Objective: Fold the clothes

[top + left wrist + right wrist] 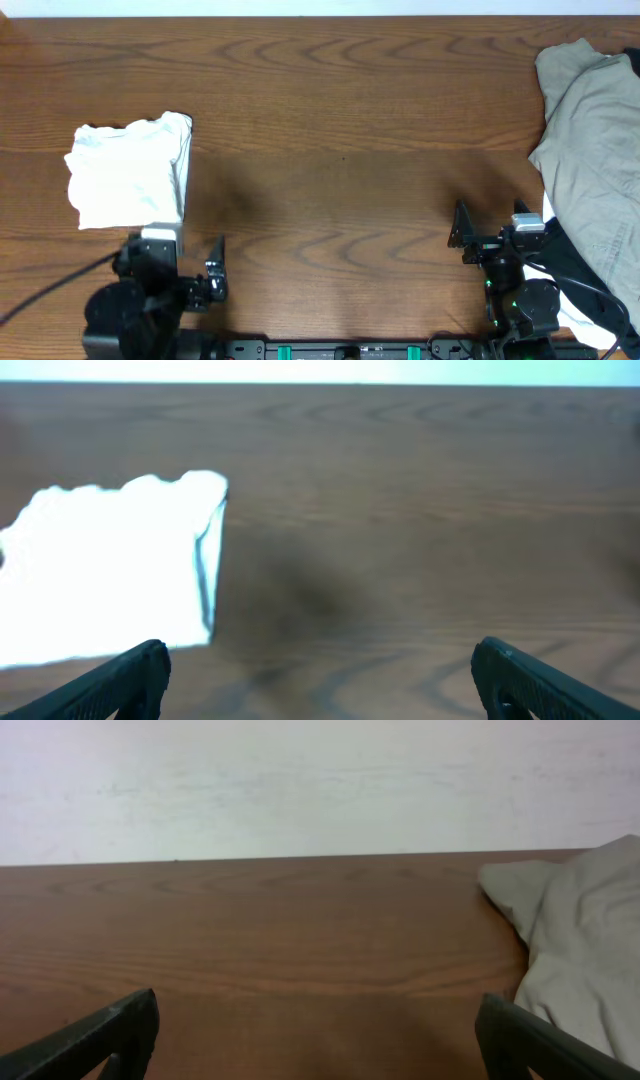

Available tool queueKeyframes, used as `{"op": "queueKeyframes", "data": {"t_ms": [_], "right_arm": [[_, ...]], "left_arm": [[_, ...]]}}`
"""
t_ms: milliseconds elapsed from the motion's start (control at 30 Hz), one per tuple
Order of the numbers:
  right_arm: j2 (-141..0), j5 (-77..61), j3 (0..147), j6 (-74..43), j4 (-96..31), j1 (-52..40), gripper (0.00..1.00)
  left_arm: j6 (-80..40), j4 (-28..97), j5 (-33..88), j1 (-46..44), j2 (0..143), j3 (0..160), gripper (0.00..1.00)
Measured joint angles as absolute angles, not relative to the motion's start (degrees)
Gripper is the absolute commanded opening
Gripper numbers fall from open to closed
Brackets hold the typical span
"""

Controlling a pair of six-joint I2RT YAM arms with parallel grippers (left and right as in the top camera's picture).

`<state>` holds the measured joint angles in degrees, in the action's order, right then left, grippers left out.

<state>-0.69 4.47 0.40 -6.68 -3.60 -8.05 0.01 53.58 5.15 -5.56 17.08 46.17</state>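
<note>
While the left gripper [188,258] and right gripper [492,226] stand spread and empty, the T-shirt [125,175] lies folded. A low sweep may undo it.

Overhead camera: fixed high, facing straight down on the table [340,130], with the robot's side along the lower edge of its frame. Left wrist camera: set low and close behind the left pincer [320,652], facing forward over the tabletop, and sharing with the overhead view the folded white T-shirt [110,570] at its left. Right wrist camera: low behind the right pincer [318,1002], facing almost level toward the far table edge and pale wall [320,780], sharing with the overhead view the beige-grey garment [580,940] at its right.
</note>
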Motion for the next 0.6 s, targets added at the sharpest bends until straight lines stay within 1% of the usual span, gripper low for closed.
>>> {"op": "queueKeyframes", "data": {"t_ms": [100, 200, 333, 500, 600], "right_arm": [[-0.69, 4.45, 0.4, -6.68, -3.62, -8.05, 0.99], [-0.69, 4.38, 0.4, -6.68, -3.62, -8.05, 0.99], [-0.69, 4.32, 0.4, -6.68, -3.64, -8.05, 0.99], [-0.69, 4.29, 0.4, -6.68, -3.64, -8.05, 0.99], [-0.69, 4.29, 0.4, -6.66, -3.62, -8.05, 0.99]], "left_arm": [[0.01, 52.66, 4.27, -4.78, 12.01, 40.21, 0.98], [0.01, 48.05, 3.86, -3.4, 6.7, 32.47, 0.98], [-0.01, 39.51, 3.81, -1.76, 1.19, 22.68, 0.98], [0.01, 27.99, 3.81, -1.37, 0.75, 14.09, 0.98], [0.01, 17.76, 3.79, -1.21, 0.6, 8.64, 0.98]]}}
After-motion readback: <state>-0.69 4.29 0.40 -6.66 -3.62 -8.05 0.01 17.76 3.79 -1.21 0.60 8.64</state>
